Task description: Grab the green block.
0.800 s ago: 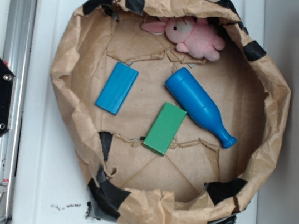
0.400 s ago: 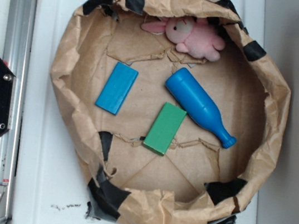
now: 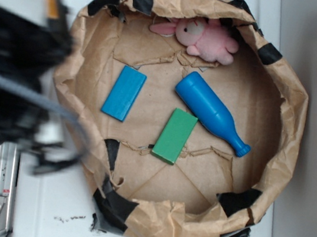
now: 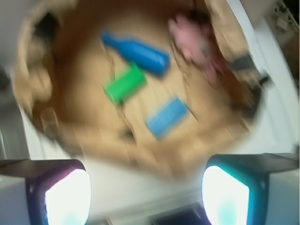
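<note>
The green block lies flat on the floor of the brown paper basin, near its middle, just left of the blue bottle-shaped toy. In the blurred wrist view the green block sits far ahead, below the blue bottle. My arm is a dark blur at the left edge of the exterior view, outside the basin. My gripper is open and empty, its two fingers wide apart over the white table.
A blue rectangular block lies left of the green one. A pink plush rabbit rests against the far wall. The basin's crumpled walls are patched with black tape. A metal rail runs along the left.
My arm has swung into the exterior view at the left, blurred by motion; before it was out of view. The objects in the basin have not moved.
</note>
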Robot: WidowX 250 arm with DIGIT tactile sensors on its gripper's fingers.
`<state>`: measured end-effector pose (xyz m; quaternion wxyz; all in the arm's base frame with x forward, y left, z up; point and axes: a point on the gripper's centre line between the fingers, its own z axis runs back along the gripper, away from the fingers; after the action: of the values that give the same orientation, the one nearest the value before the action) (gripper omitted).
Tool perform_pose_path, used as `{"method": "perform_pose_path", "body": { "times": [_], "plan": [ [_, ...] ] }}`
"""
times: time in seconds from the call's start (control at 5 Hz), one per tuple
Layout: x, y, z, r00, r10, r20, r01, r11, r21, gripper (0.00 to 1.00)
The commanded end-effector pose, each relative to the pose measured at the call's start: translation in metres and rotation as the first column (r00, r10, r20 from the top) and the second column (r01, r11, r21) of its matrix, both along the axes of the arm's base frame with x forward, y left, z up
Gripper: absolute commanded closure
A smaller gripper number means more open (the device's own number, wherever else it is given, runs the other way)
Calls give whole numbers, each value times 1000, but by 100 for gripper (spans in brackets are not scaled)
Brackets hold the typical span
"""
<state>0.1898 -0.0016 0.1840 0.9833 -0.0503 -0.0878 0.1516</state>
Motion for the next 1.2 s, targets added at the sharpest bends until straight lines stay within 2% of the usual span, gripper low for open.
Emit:
{"method": "perform_pose_path", "body": {
  "times": [0.0,0.2,0.4,0.6,0.8,1.0],
  "plan": [
    [69,-19,-36,945,322,61,-322,947,0,0],
    [82,-30,-75,903,430,-1,-430,903,-15,0],
    [81,-32,-110,898,437,-50,-439,898,-36,0],
    [75,-29,-138,896,436,-88,-440,898,-24,0],
    [68,-20,-149,891,443,-101,-449,893,-44,0],
    [80,-16,-153,906,413,-90,-417,908,-32,0]
  ]
}}
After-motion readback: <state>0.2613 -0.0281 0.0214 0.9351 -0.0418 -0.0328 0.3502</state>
